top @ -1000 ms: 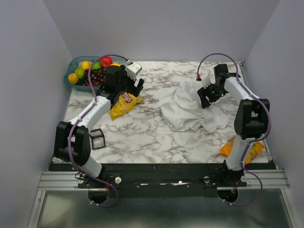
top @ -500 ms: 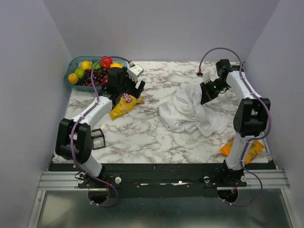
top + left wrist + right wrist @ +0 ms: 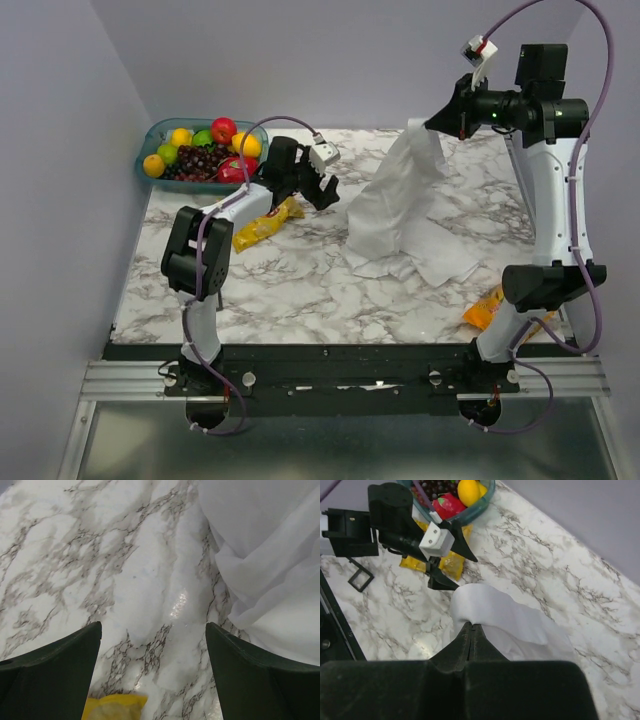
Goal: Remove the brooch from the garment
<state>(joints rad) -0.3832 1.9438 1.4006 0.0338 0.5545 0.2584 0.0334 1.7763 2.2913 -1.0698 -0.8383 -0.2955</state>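
Note:
My right gripper (image 3: 432, 124) is raised high over the back of the table and is shut on a fold of the white garment (image 3: 400, 205). The cloth hangs from it like a tent, its lower part still on the marble. In the right wrist view the fingertips (image 3: 471, 626) pinch the garment (image 3: 515, 622) tightly. My left gripper (image 3: 333, 192) stands open just left of the hanging cloth, low over the table. Between its fingers (image 3: 260, 675) lies bare marble, with the garment (image 3: 265, 555) to their right. The brooch is not visible in any view.
A yellow chip bag (image 3: 262, 225) lies under the left arm. A bowl of fruit (image 3: 158, 135) stands at the back left. An orange snack packet (image 3: 488, 306) lies by the right arm's base. A small black frame (image 3: 361, 579) rests on the table's left side.
The right gripper shut on the garment and lifted it high off the table. The left arm swung right, from the chip bag toward the hanging cloth.

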